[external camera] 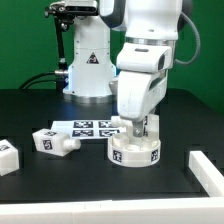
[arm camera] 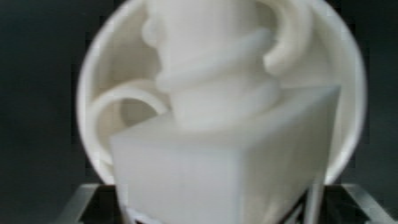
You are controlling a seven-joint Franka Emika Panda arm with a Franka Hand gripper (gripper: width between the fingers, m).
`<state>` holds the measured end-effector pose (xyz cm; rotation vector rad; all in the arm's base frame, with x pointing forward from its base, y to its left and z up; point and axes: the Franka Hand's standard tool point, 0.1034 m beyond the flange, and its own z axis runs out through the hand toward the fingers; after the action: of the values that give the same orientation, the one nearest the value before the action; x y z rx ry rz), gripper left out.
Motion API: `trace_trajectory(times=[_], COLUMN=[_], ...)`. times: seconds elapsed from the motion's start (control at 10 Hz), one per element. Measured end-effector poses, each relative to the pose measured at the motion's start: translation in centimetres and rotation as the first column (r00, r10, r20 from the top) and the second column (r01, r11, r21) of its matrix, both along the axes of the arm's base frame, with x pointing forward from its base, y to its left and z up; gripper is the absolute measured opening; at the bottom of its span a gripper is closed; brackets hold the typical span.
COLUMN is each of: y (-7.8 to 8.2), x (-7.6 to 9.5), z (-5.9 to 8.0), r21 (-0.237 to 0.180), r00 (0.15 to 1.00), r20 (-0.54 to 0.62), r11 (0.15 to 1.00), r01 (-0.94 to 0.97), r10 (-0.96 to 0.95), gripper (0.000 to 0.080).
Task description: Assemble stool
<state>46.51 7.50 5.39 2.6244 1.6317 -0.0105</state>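
The end effector (external camera: 141, 126) grips a leg (arm camera: 210, 165), blurred at close range, on its side over the seat (external camera: 134, 154) on the surface (external camera: 90, 195); its fingertips are barely visible. A second leg (external camera: 55, 142) lies nearby.

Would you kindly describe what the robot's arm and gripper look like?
The arm is glossy white with rounded, bulky casings and dark gaps at the joints. The white base column bears a black triangular sticker. The gripper is pale too; its fingers are blurred.
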Motion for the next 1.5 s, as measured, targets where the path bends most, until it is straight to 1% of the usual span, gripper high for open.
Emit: trace_trajectory(times=[0.2,0.3,0.4,0.7,0.8,0.9,1.0,1.1,1.2,1.3,1.5], y=[1.5,2.7,4.1,4.2,5.0,5.7,6.0,5.5,4.9,4.6,4.7], x=[-1.4,-2.4,-3.3,-3.5,-4.0,-5.0,-5.7,-5.9,-5.5,-5.4,-5.4], z=[0.8,1.0,0.3,0.0,-1.0,-2.5,-3.7,-4.5,-4.5,-4.5,-4.5], r21=[0.002,0.008,0.023,0.022,0.046,0.062,0.080,0.079,0.083,0.083,0.083], r00=[0.999,0.998,0.996,0.997,0.991,0.989,0.989,0.991,0.991,0.990,0.990], r20=[0.004,0.004,0.011,0.003,0.018,0.015,0.018,0.012,0.017,0.018,0.018], r11=[0.999,0.998,0.996,0.997,0.990,0.987,0.986,0.988,0.988,0.987,0.987], r01=[0.035,0.062,0.084,0.079,0.134,0.147,0.145,0.134,0.133,0.139,0.138], r10=[-0.035,-0.062,-0.084,-0.079,-0.135,-0.148,-0.146,-0.135,-0.135,-0.141,-0.140], gripper=[0.0461,0.0461,0.0462,0.0462,0.0462,0.0462,0.0462,0.0462,0.0462,0.0462,0.0462])
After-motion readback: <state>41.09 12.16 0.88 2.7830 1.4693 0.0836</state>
